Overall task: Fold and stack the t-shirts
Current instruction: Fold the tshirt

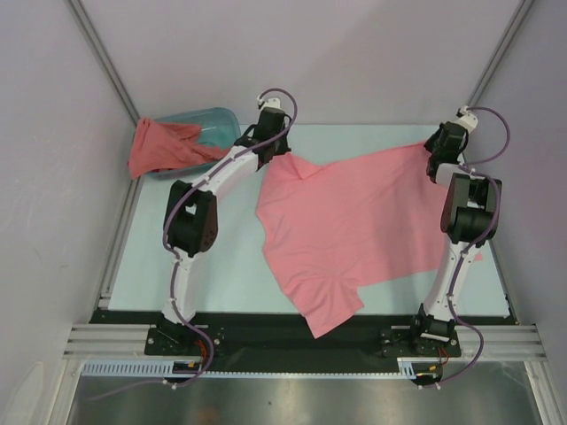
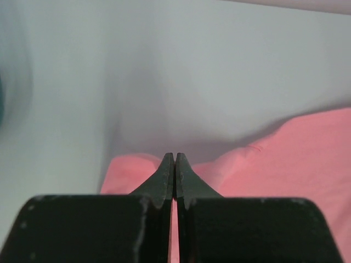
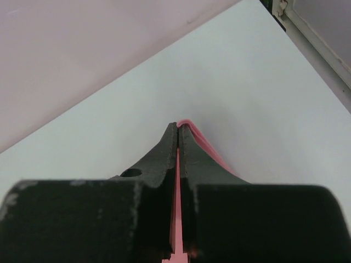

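Note:
A light salmon-pink t-shirt lies spread across the middle of the table, one sleeve end hanging toward the near edge. My left gripper is shut on its far-left corner; pink cloth shows under and between the closed fingers. My right gripper is shut on the far-right corner; a thin fold of pink cloth sits between its fingers. A darker coral-red t-shirt hangs out of the teal tub at the far left.
The teal translucent tub stands at the far-left corner of the pale table. Grey walls enclose the table on three sides. A black rail runs along the near edge by the arm bases.

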Robot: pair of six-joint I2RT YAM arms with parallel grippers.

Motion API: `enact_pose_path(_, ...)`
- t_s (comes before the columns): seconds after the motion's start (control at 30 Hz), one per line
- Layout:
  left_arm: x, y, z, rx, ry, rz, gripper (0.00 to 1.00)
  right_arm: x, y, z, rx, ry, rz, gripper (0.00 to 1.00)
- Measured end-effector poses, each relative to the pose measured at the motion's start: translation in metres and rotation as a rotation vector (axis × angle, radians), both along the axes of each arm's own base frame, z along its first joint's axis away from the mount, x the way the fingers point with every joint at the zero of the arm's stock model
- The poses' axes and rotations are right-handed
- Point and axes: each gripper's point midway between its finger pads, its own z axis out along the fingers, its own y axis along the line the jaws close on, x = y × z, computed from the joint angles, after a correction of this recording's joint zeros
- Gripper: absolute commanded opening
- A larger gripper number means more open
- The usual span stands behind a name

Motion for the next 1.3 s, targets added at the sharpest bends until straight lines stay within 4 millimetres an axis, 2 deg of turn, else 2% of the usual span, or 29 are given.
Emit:
enact_pose_path(0.17,-0.026,0.001,0.011,-0.074,0.040,0.002,0.00,0.001,-0.005,-0.011,0.042,0.057,0.008,0.00)
enact_pose_path(0.3,-0.039,-0.003,0.020,-0.127,0.055,-0.010,0.00,-0.002,-0.004,-0.018,0.065,0.097,0.008,0.00)
enact_pose_path(0.63,-0.080,-0.006,0.012,-0.175,0.134,-0.033,0.00,-0.025,0.002,-0.046,0.140,0.250,-0.003,0.00)
enact_pose_path(0.97,-0.132,-0.017,0.034,-0.224,0.136,-0.088,0.00,-0.050,-0.008,-0.034,0.172,0.326,-0.039,0.00)
enact_pose_path(1.3,-0.168,-0.018,0.023,-0.231,0.177,-0.118,0.00,-0.068,-0.022,-0.039,0.189,0.371,-0.072,0.00)
